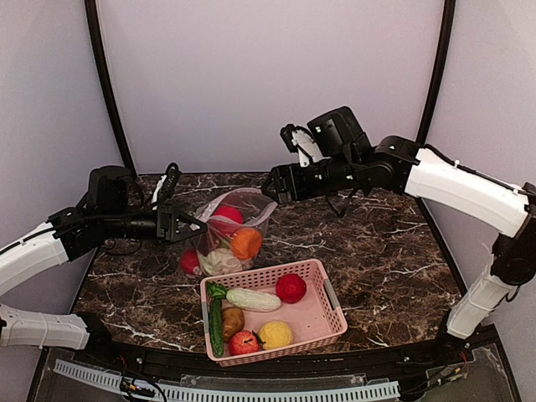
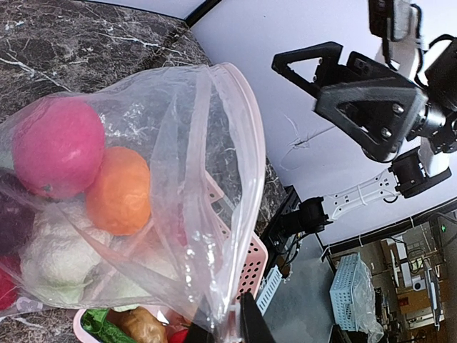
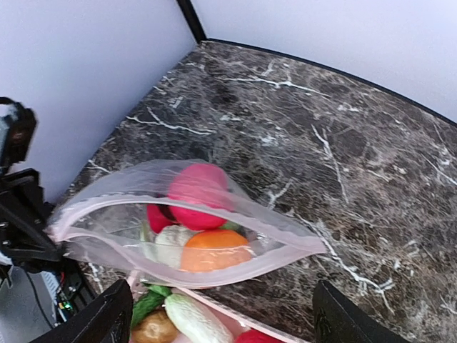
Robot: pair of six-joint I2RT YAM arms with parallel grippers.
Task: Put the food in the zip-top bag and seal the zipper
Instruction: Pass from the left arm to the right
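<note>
The clear zip-top bag point(image 1: 251, 205) stands on the marble table with its mouth gaping. Inside lie a pink-red ball point(image 3: 196, 187), an orange ball point(image 3: 214, 249), a pale cabbage point(image 3: 168, 239) and another red ball point(image 1: 190, 261). The pinkish zipper point(image 3: 239, 206) runs along both parted lips. My left gripper point(image 1: 186, 224) is shut on the bag's left mouth edge; its pinch point(image 2: 232, 325) shows low in the left wrist view. My right gripper point(image 1: 273, 186) hovers open above the bag's right side, with nothing between its fingers point(image 3: 107, 321).
A pink perforated basket point(image 1: 331, 301) sits in front of the bag, touching it. It holds a green cucumber point(image 1: 217, 322), a pale long vegetable point(image 1: 253, 299), a red ball point(image 1: 291, 287), a potato point(image 1: 233, 321), a red fruit point(image 1: 244, 342) and a yellow ball point(image 1: 275, 334).
</note>
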